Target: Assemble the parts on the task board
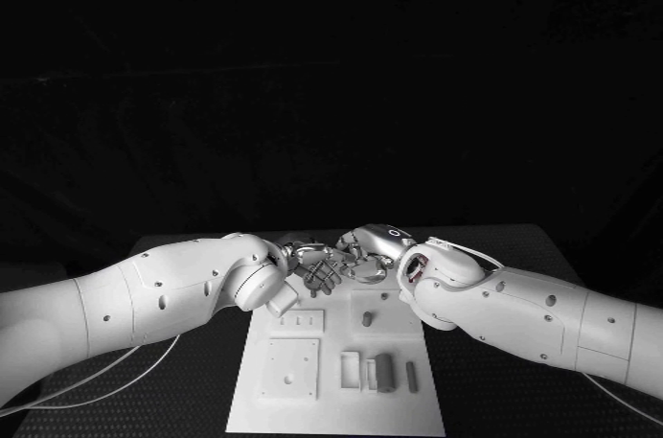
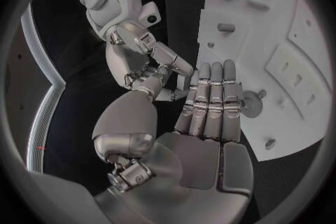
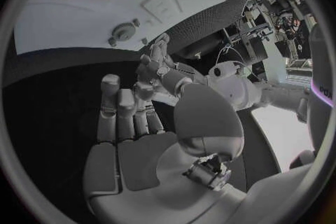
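The white task board [image 1: 338, 400] lies in the middle of the table. My left hand [image 1: 315, 273] and right hand [image 1: 368, 249] meet fingertip to fingertip just above its far end. In the left wrist view my left hand [image 2: 206, 117] has straight fingers lying side by side, and its thumb reaches toward the right hand [image 2: 143, 59]. A small pale bit [image 2: 175, 93] sits between them; I cannot tell whether it is a part. My right hand [image 3: 129, 123] shows a bare palm with the fingers stretched toward the left hand [image 3: 159, 64]. A gear part [image 2: 252, 105] [image 3: 125, 31] stands in the board close by.
On the board are a flat square plate [image 1: 290, 369], a short peg [image 1: 369, 317], a small block [image 1: 297, 320] and two cylinders lying flat near the front. Cables [image 1: 97, 376] trail off the left arm over the black table.
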